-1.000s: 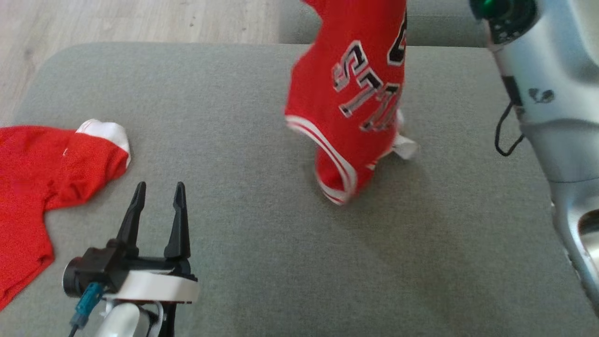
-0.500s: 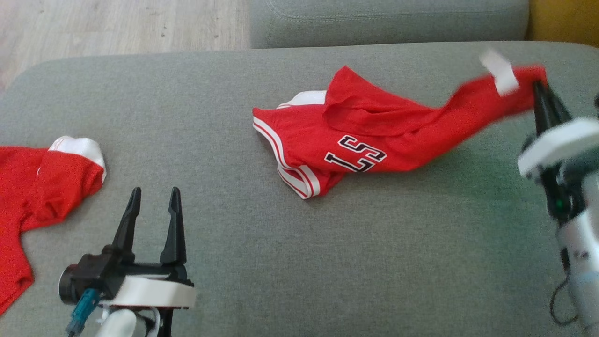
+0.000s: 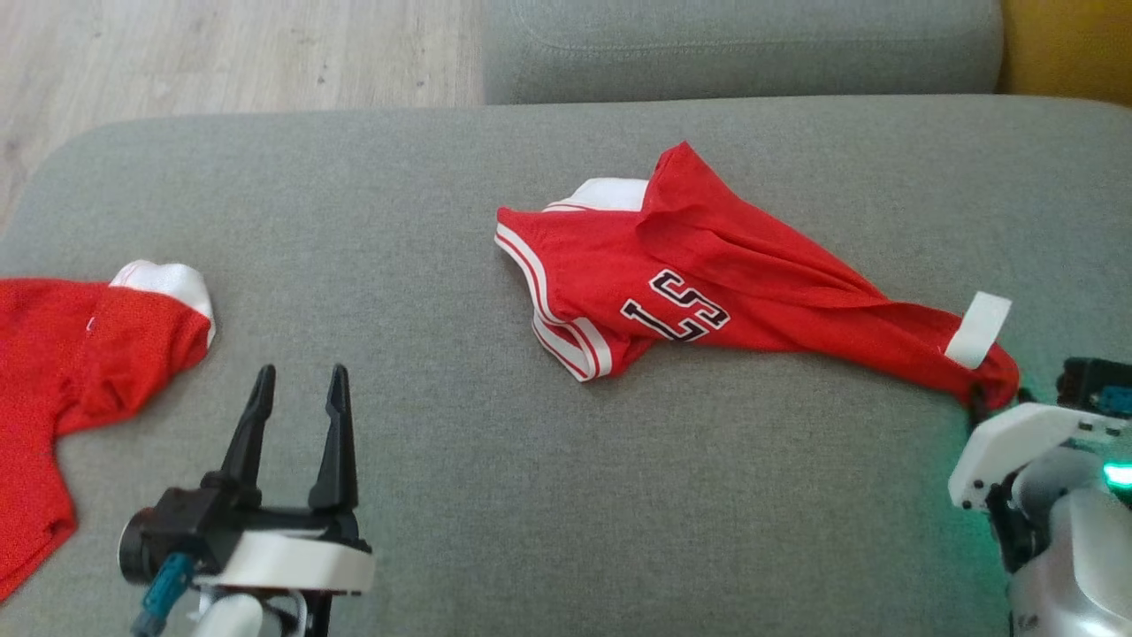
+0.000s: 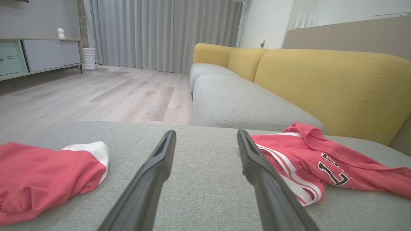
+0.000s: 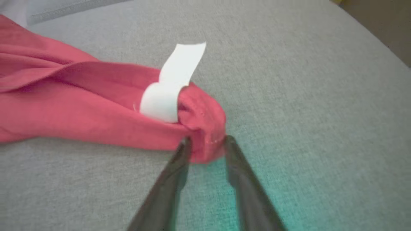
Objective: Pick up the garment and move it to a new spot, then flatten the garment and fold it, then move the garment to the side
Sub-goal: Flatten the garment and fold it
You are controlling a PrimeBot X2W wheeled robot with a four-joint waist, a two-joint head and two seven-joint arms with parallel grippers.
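1. L gripper (image 3: 301,376): nearest, low left over the cushion (image 3: 531,495). Jaws wide open, nothing between them, clear of both garments.
2. R gripper (image 5: 207,142): low right. Jaws parted, straddling the bunched hem end of the jersey (image 3: 707,292). Cloth sits between the tips and rests on the cushion. Looks let go, not pinched.
3. Jersey: mid-cushion, lying down, drawn out into a long twisted rope toward R gripper. White tag (image 3: 977,329) stands up near that end. Striped-trim end and lettering lie toward centre, with a flap folded over them.
4. 2nd red top (image 3: 80,354): far left on the cushion, well apart from the jersey, near L gripper.
5. Beyond: another grey seat (image 3: 743,44), yellow backrest (image 4: 321,80), wood floor (image 3: 221,53).
6. Risks (judgement):
   - Hem bunch is between the tips, so if R backs off too low the cloth may snag and drag the jersey.
   - Jersey is twisted and doubled. A pinch on the wrong layer would make flattening worse.
   - L gripper may catch the 2nd top if it sweeps left.
7. Vs earlier:
   - 1 s ago the jersey hung upright in the air. Now it is down on the cushion.
   - 0.5 s ago R jaws were shut on the hem end, held up. Now that end is lowered and the jaws have parted.
   - L gripper pose is unchanged.
   - Head cam shifted, so the 2nd top's offset isn't real motion.
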